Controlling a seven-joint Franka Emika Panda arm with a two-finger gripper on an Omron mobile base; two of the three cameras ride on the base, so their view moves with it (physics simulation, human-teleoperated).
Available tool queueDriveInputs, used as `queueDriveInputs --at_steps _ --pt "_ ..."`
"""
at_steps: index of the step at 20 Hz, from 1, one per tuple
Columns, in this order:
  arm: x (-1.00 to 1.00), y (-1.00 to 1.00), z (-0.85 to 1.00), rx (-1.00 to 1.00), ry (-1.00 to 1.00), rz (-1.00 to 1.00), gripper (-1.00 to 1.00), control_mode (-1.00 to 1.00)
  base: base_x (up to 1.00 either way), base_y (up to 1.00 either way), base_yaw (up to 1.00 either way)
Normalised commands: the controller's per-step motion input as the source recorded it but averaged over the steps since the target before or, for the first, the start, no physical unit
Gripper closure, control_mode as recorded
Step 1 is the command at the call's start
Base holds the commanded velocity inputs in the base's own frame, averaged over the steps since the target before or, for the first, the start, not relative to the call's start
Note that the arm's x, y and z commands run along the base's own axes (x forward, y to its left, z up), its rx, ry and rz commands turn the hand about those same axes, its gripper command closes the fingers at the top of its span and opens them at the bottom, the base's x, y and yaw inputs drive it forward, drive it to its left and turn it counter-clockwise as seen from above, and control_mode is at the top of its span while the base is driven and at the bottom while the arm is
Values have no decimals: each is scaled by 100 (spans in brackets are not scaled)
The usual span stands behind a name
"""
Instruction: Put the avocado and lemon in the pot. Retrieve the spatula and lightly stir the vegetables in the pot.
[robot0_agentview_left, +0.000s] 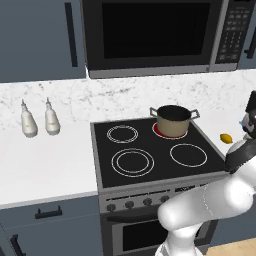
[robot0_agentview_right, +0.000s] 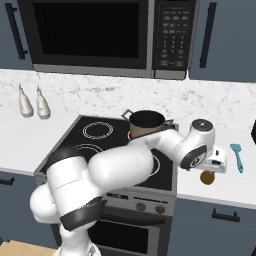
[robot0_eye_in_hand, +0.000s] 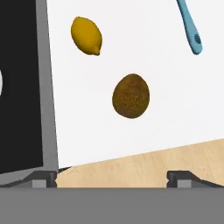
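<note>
The brown avocado (robot0_eye_in_hand: 131, 96) lies on the white counter right of the stove, with the yellow lemon (robot0_eye_in_hand: 86, 36) a little farther back beside the stove edge. The teal spatula (robot0_eye_in_hand: 190, 28) lies to the avocado's right. My gripper (robot0_eye_in_hand: 113, 177) hangs open just above the avocado (robot0_agentview_right: 207, 177), holding nothing. The tan pot (robot0_agentview_left: 172, 120) stands on the stove's back right burner, which glows red. From the left base view the lemon (robot0_agentview_left: 226, 138) shows on the counter right of the stove. The spatula (robot0_agentview_right: 237, 156) lies right of my hand.
The black stovetop (robot0_agentview_left: 150, 150) has several burners. Two white bottles (robot0_agentview_left: 39, 120) stand on the left counter by the wall. A microwave (robot0_agentview_left: 155, 35) hangs over the stove. The counter's front edge (robot0_eye_in_hand: 144, 153) runs close below the avocado.
</note>
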Motion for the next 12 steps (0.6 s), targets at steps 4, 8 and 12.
queueDriveInputs --at_steps 4,8,12 --pt "0 -39 -10 0 0 0 -100 -100 0 0 0" --pt "23 -23 -11 1 0 0 -100 -100 0 0 0" --pt "35 -1 -27 0 0 0 -100 -100 0 0 0"
